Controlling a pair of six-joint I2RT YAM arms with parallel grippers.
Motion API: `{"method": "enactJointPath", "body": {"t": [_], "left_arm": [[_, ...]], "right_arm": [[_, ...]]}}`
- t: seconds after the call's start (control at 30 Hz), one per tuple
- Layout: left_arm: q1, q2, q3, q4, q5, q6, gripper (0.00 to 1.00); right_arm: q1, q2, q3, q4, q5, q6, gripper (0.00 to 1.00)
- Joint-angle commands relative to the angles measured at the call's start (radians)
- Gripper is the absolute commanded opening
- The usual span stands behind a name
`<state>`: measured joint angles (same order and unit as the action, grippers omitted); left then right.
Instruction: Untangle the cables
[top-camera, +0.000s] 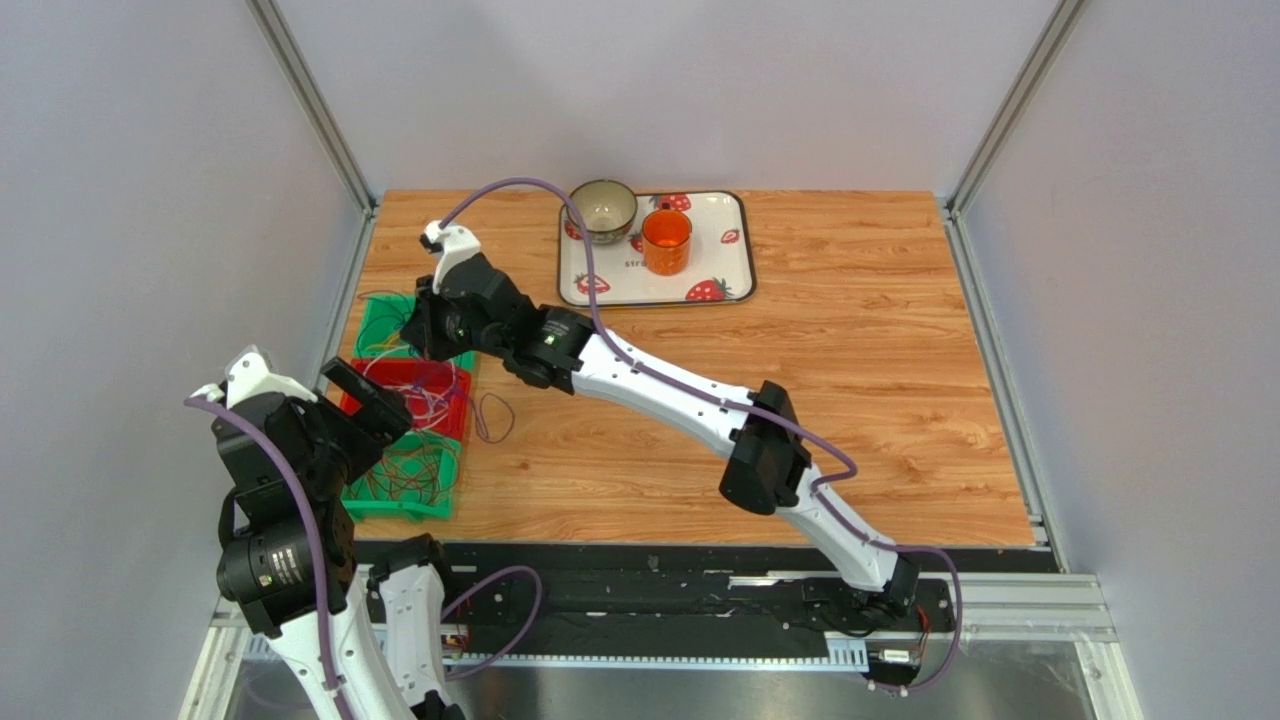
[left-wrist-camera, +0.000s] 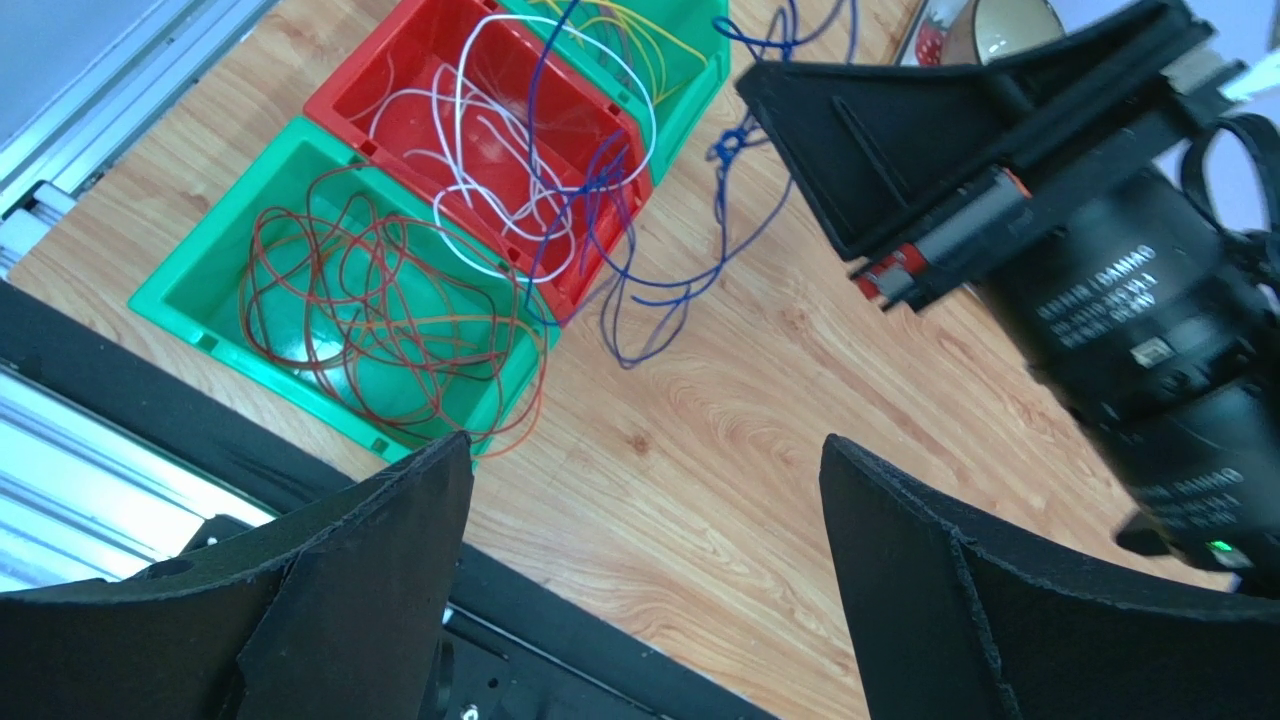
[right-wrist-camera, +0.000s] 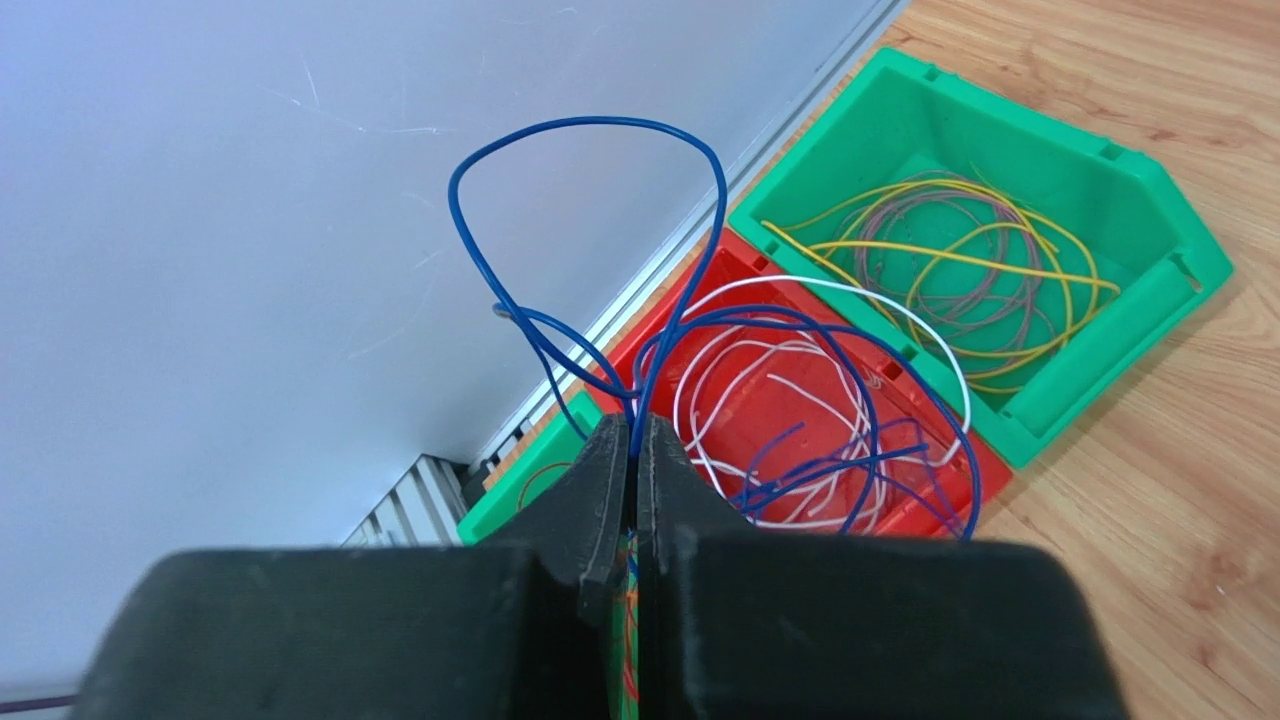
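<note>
The cables (left-wrist-camera: 496, 180) lay sorted only in part: orange and dark red loops (left-wrist-camera: 376, 300) in the near green bin (left-wrist-camera: 203, 278), yellow loops (right-wrist-camera: 962, 255) in the far green bin (right-wrist-camera: 932, 128), and between them, in the red bin (left-wrist-camera: 349, 93), a blue cable (right-wrist-camera: 586, 120) wound through white cable (right-wrist-camera: 842, 285). One blue loop hung over the red bin's edge onto the table (top-camera: 902, 330). The right gripper (right-wrist-camera: 634, 450) was pinched fully closed on the blue cable above the red bin, a tall loop of it standing up past the fingertips. The left gripper (left-wrist-camera: 643, 450) hovered beside the bins with its jaws spread wide, holding nothing. The step in hand looked to be drawing the blue cable free of the white. Done well, that probably meant a slow lift up and away toward the bare wood, watching whether the white loops rose with it. If they did, the free gripper could likely pin the white strands or the bin down, since a quick pull risked tightening a knot or tipping the light bin.
</note>
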<state>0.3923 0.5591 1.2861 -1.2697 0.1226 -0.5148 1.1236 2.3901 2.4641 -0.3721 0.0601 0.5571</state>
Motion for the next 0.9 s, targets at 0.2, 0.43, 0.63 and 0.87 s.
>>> {"method": "enactJointPath", "body": {"t": [0.2, 0.43, 0.63, 0.87], "left_arm": [[-0.017, 0.007, 0.039, -0.011, 0.018, -0.013, 0.93], [-0.018, 0.01, 0.064, -0.016, 0.009, -0.014, 0.93], [-0.023, 0.016, 0.082, -0.016, 0.0, -0.014, 0.94], [-0.033, 0.013, 0.062, -0.008, -0.009, -0.01, 0.94]], "right_arm": [[0.004, 0.001, 0.134, 0.292, -0.012, 0.007, 0.0], [-0.001, -0.012, 0.159, 0.444, -0.017, -0.005, 0.0], [-0.002, 0.033, 0.13, 0.473, -0.017, 0.027, 0.0], [-0.01, 0.083, -0.025, 0.492, -0.016, 0.081, 0.0]]}}
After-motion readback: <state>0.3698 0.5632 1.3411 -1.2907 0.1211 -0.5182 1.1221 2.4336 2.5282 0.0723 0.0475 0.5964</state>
